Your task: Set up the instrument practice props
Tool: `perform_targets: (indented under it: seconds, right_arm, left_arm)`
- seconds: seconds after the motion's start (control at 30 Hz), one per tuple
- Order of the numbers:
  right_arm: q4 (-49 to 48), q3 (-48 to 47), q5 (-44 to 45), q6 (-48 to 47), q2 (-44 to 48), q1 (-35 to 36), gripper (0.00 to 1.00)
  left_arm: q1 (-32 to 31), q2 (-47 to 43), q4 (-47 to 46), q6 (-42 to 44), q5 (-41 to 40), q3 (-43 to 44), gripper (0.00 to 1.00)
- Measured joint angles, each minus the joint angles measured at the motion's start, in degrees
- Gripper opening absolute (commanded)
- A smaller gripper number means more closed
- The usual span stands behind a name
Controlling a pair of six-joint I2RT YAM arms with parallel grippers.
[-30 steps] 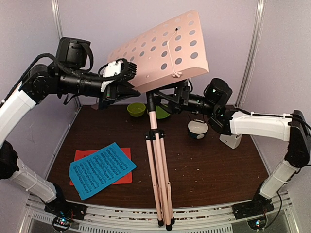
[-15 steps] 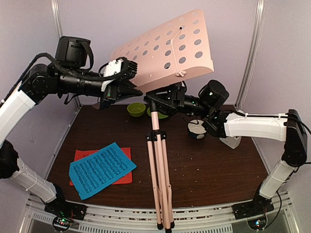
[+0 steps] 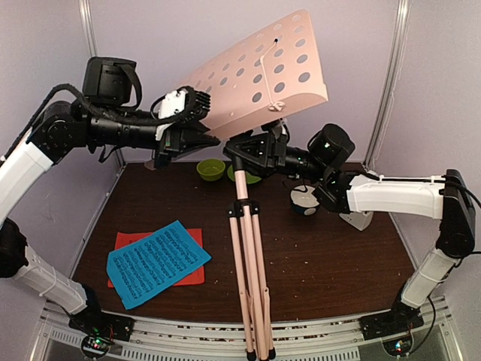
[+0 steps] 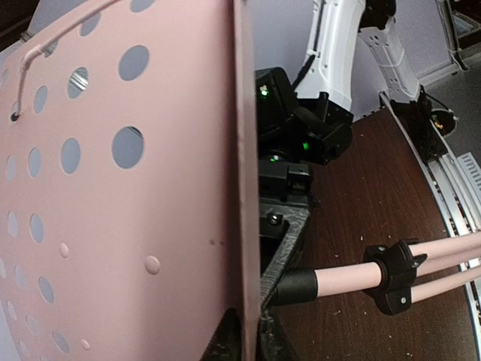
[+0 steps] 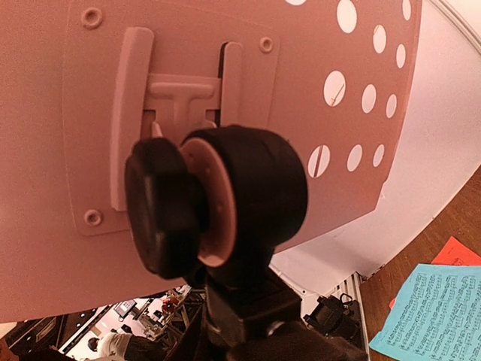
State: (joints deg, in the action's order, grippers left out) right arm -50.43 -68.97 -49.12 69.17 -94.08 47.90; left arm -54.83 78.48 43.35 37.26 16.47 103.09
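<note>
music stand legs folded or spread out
Folded. In the top view the three pink legs run close together from the black collar down to bunched feet, not splayed into a tripod.

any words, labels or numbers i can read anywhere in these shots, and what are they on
No text here can be read.
blue sheet: rows of printed music, too small to read.
red sheet: mostly covered by the blue one, no print showing.
music stand: no label or brand in view.
</note>
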Motion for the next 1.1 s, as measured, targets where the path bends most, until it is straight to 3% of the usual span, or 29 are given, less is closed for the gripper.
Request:
perform_targets:
  seconds: [0.23,0.5,0.6,0.7,0.87,1.1]
  right_arm:
    - [8.24,-0.2,2.29,-1.46,0.57,-1.4,0.0]
    - [19.76,-0.2,6.08,-5.9,3.21,-6.05,0.0]
    - [22.93,-0.2,9.07,-7.91,5.88,-8.7,0.0]
    - [25.81,-0.81,12.59,-11.02,9.05,-10.95,0.0]
    - [28.87,-3.78,18.69,-16.5,13.07,-12.7,0.0]
    - [28.52,-6.91,20.41,-20.7,15.65,-13.18,0.0]
  left_arm:
    - [0.0,-4.44,-8.02,2.16,-5.51,-3.21,0.47]
    - [0.07,-12.63,-21.35,-0.09,-15.12,-9.64,0.64]
    - [0.07,-15.67,-24.37,-2.58,-18.91,-14.91,0.84]
    - [0.07,-17.9,-25.73,-6.75,-22.43,-20.2,0.96]
    - [0.07,-20.2,-27.02,-16.28,-26.49,-27.3,0.98]
    - [0.07,-20.61,-27.15,-28.37,-30.71,-31.67,0.98]
